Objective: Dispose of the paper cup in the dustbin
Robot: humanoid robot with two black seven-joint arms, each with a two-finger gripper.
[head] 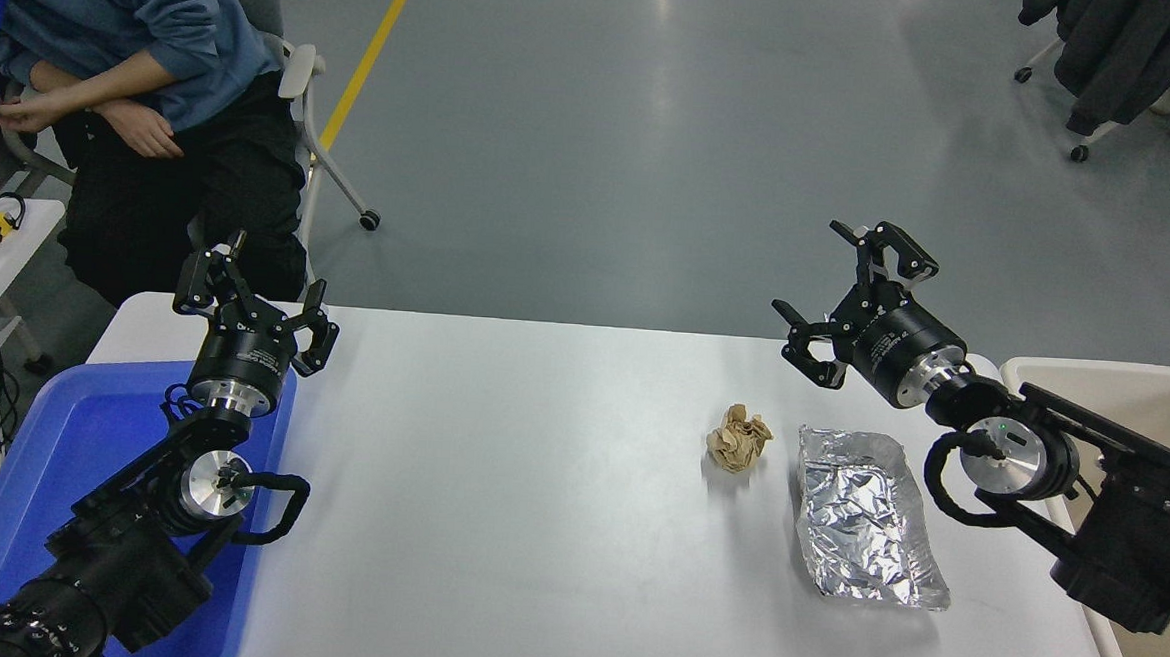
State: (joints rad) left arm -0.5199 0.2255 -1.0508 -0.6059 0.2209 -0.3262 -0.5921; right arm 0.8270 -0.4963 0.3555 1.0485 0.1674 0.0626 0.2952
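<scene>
The paper cup is not in view anywhere on the table or in either gripper. The dustbin [1158,391], a cream tub, stands at the table's right edge, partly hidden by my right arm. My right gripper [820,281] is open and empty, raised over the table's far edge, left of the dustbin and beyond the foil. My left gripper [258,299] is open and empty, parked at the lower left over the blue tray.
A crumpled brown paper ball [738,438] lies right of the table's centre, with a crumpled foil tray [865,518] beside it. A blue tray [67,462] sits at the left edge. A seated person [128,64] is at the far left.
</scene>
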